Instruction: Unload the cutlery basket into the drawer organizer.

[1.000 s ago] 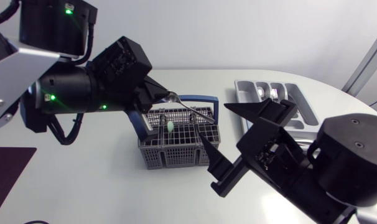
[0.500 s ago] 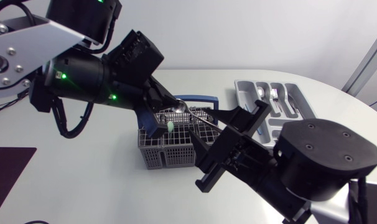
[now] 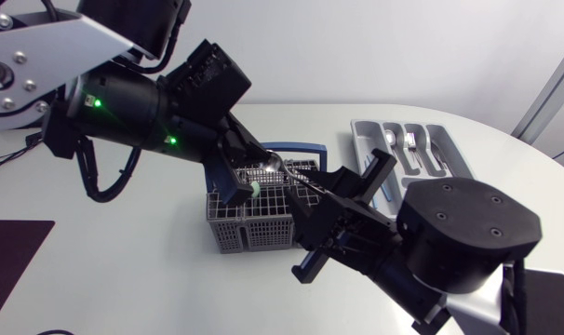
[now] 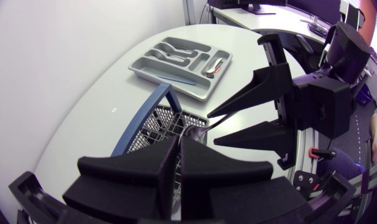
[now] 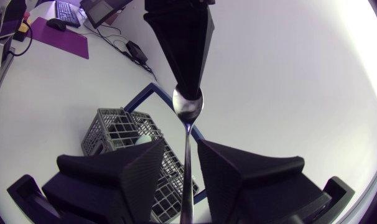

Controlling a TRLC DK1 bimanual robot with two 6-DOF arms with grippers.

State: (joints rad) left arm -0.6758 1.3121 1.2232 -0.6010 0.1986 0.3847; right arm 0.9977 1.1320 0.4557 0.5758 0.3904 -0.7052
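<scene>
Table (image 3: 124,251) in white carries both of the task's containers. The grey drawer organizer (image 3: 361,140) lies well beyond the right gripper (image 5: 181,152), off to its far side, with several pieces of cutlery lying in its compartments. The grey mesh cutlery basket (image 3: 263,223), with its blue handle, stands directly under the two grippers, where they meet tip to tip.

The left gripper (image 3: 260,163) has its wedge fingers pressed together on the bowl end of a metal spoon (image 5: 188,107), holding it in the air above the basket's rim. The spoon's handle points away from that gripper and runs straight into the gap between the right gripper's fingers. Those fingers stand a little apart, one on each side of the handle and close to it, without pressing on it in the right wrist view. A small pale green piece (image 3: 254,189) sits in the basket just below the left gripper's tips.
</scene>
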